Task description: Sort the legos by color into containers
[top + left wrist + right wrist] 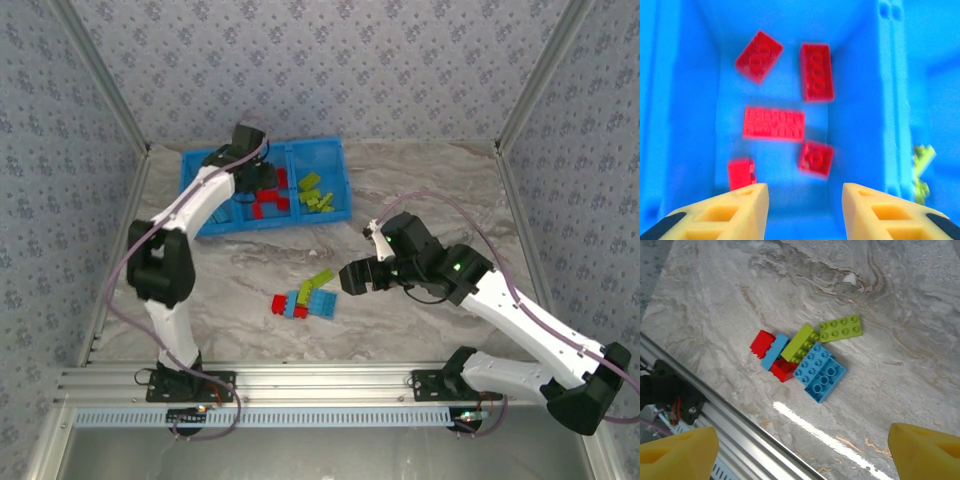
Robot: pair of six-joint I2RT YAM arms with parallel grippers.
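Observation:
The blue tray [197,168] lies at the back left of the table. My left gripper [260,176] hangs over its middle compartment, jaws open [805,206] with nothing between them. Below it lie several red legos [773,123] on the compartment floor [780,100]. Lime green legos [315,194] sit in the right compartment, and one shows past the divider [921,161]. A loose pile of red, lime and light blue legos [305,297] rests mid-table. My right gripper [350,277] hovers just right of it, wide open [802,456].
An aluminium rail [330,380] runs along the table's near edge. Patterned walls and metal posts close in the back and sides. Bare marble table [440,190] lies to the right of the tray.

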